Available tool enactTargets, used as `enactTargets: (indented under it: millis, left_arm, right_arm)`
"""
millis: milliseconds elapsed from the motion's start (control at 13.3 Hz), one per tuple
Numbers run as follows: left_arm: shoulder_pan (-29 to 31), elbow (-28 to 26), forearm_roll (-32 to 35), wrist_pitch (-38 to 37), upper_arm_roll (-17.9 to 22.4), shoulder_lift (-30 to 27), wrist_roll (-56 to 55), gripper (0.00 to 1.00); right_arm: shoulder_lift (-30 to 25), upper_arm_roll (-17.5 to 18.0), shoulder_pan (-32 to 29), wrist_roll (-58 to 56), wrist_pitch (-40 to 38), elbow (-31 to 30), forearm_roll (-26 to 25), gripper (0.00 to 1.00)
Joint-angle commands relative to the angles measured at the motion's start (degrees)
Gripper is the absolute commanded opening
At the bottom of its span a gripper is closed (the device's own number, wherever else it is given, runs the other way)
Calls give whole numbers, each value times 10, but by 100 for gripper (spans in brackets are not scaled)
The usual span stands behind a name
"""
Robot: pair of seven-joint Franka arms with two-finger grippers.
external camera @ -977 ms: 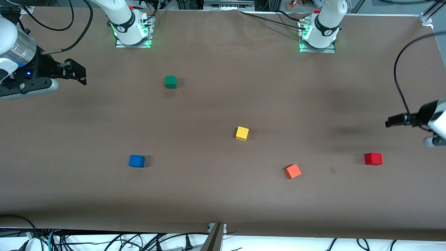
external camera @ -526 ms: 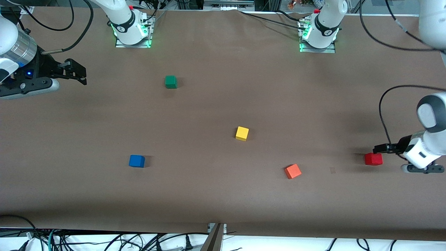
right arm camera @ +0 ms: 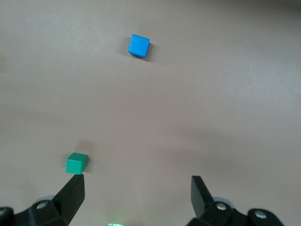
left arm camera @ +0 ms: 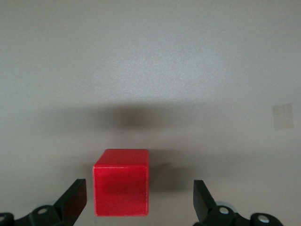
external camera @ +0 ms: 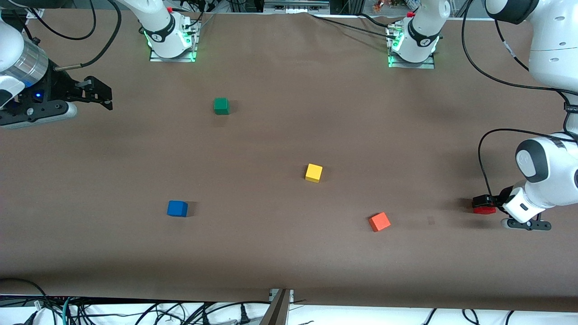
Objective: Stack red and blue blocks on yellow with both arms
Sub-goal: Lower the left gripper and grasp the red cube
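— Toward the left arm's end of the table, what has changed?

— The left arm's black two-finger gripper [external camera: 482, 199] has come down from open air a second ago to just above the small matte deep red cube [external camera: 484, 209]. In the left wrist view its fingers [left arm camera: 73, 200] stand spread, one on each side of the red cube [left arm camera: 122, 182], with a gap showing on both sides; nothing is pinched yet. The cube sits on the brown table covering [external camera: 271, 253] where it sat before.

— And the other arm?

— The right arm waits. Its black gripper [external camera: 100, 94] hangs over the right arm's end of the table, unmoved, with its fingers [right arm camera: 70, 195] spread apart on nothing.

— The remaining cubes?

— None has shifted. The small matte yellow cube [external camera: 314, 173] lies near the table's middle. The bright blue cube [external camera: 177, 208] lies nearer the front camera, toward the right arm's end. The lighter orange cube [external camera: 379, 221] lies between yellow and red. The green cube [external camera: 221, 106] lies farthest from the camera.

— Anything hard to make out?

— From the front, the gripper covers the red cube's top, so only its lower edge shows. The left wrist view cuts off both fingers' lower parts.
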Motion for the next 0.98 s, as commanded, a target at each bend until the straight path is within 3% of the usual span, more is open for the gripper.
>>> enactTargets:
  millis: [0, 526, 601, 676, 902]
  left_arm:
    - [4, -10, 24, 11, -3, -4, 13, 100]
    - [8, -10, 23, 45, -3, 18, 12, 100]
    - [8, -11, 23, 54, -3, 21, 11, 90]
    - [10, -10, 23, 55, -3, 23, 11, 56]
    - [20, -7, 21, 51, -5, 22, 9, 12]
  right_arm:
    - [-11, 3, -2, -8, -3, -8, -4, 100]
    - [-8, 3, -2, -8, 0, -10, -3, 100]
    - [-5, 3, -2, -8, 4, -11, -2, 100]
    - [4, 3, -2, -8, 13, -10, -1, 100]
    - [46, 2, -5, -7, 56, -5, 8, 100]
